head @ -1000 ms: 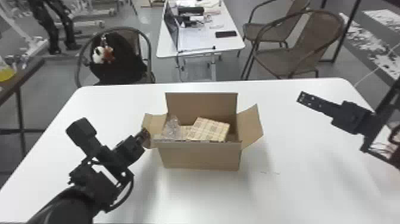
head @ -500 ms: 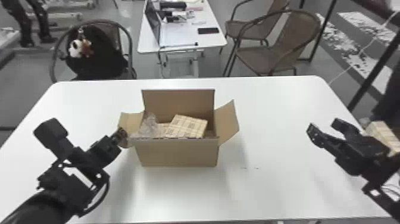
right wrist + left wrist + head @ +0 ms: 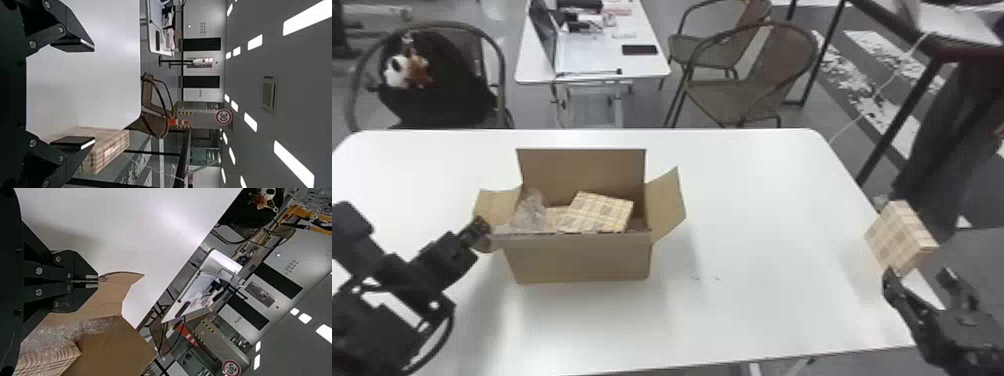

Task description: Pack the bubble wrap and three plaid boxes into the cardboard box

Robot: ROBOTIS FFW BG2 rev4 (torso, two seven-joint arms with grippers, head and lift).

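My left gripper (image 3: 479, 226) is at the left flap of the cardboard box (image 3: 582, 257); in the left wrist view the gripper (image 3: 98, 281) has its fingers together on the flap (image 3: 117, 284). Inside the box, bubble wrap (image 3: 529, 212) lies at the left and a tilted plaid box (image 3: 599, 212) at the right, over another plaid surface. At the right, my right gripper (image 3: 919, 275) is open. A further plaid box (image 3: 899, 237) is just beyond its fingertips at the table's right edge. In the right wrist view that plaid box (image 3: 111, 147) shows behind one finger of the open gripper (image 3: 94, 94).
The white table (image 3: 757, 210) extends between the cardboard box and my right gripper. The carton's right flap (image 3: 667, 205) sticks outward and its back flap (image 3: 582, 175) stands up. Chairs (image 3: 752, 75) and a desk (image 3: 642, 65) are behind the table.
The head view has turned to the right. My right gripper has stayed open and swung round toward the right edge, where the plaid box has come into view. The left gripper keeps its place at the flap.
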